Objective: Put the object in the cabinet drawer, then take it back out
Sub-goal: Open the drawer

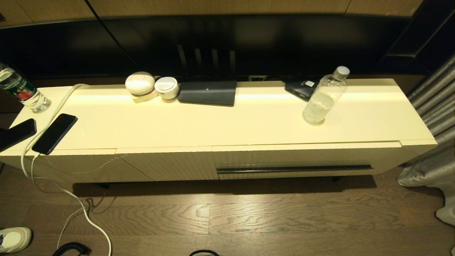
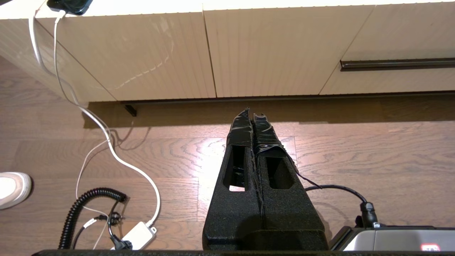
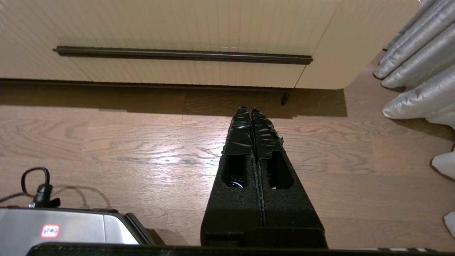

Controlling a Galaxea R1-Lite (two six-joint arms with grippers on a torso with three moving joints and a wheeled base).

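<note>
**Both pincers clenched low over the floor, bottle standing on the cabinet top**

Nearest the robot, the left gripper [image 2: 252, 115] hangs low over the brown wood-plank floor [image 1: 227, 220], its black foam-padded fingers pressed together with nothing between them. The right gripper [image 3: 248, 111] hangs in the same way, clenched and empty, pointing toward the foot of the long cream cabinet [image 1: 249, 121]. Neither arm shows in the head view.

On the floor to the robot's left lie a white charging cable [image 1: 83, 209], a coiled black cord [image 2: 76, 209] and a white shoe [image 1: 14, 238].

Straight ahead of the right gripper, above the floor, is the wide cream drawer with the finely ribbed front and long dark handle slot [image 3: 183, 55]. It is closed. To its left run ribbed cream front panels [image 2: 142, 53].

The small clear ribbed plastic bottle with a white cap [image 1: 324, 96] stands upright on the cabinet top, toward the right, above the drawer and well apart from both grippers. The closed drawer front and the cabinet's top edge lie between the right gripper and the bottle.

Just behind the bottle lies a dark flat device [image 1: 300, 89]. Farther left along the back edge sit a black flat box [image 1: 208, 92] and two white rounded objects [image 1: 140, 83]. At the left end lie two black phones [image 1: 55, 133] and a clear bottle with a green-and-red label [image 1: 21, 90]. Grey curtains [image 1: 433, 103] hang at the right.
</note>
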